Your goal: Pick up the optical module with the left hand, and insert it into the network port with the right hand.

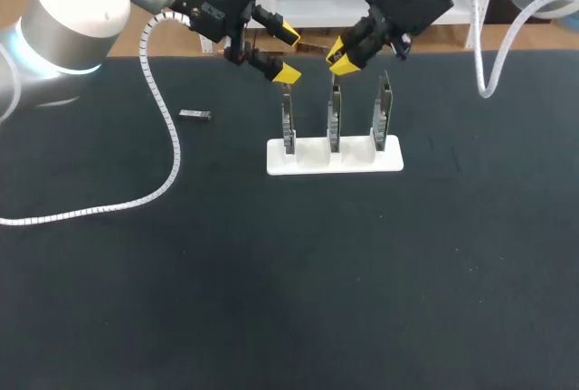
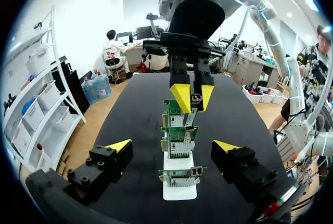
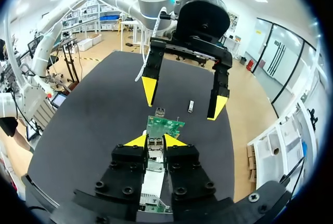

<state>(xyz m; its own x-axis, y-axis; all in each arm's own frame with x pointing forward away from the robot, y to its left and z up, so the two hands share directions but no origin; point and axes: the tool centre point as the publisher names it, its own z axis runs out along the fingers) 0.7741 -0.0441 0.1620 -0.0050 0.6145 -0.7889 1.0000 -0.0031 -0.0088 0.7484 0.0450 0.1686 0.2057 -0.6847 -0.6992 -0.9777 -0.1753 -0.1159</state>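
Observation:
My right gripper [image 1: 342, 57] is shut on a small silver optical module [image 3: 155, 146], held just above the middle network card [image 1: 335, 118]. In the left wrist view that module [image 2: 196, 99] shows between the right arm's yellow fingertips, at the top of the card's port. Three green network cards stand upright in a white stand [image 1: 308, 162]. My left gripper [image 1: 282, 52] hangs open over the left card [image 1: 288, 123], holding nothing. From the right wrist, the left gripper [image 3: 183, 98] is ahead, past the nearest card [image 3: 164, 126].
A second small module [image 1: 194, 115] lies flat on the black table, left of the stand, and appears as the module [image 3: 191, 106] beyond the cards. A white coiled cable [image 1: 167, 146] trails across the table's left part.

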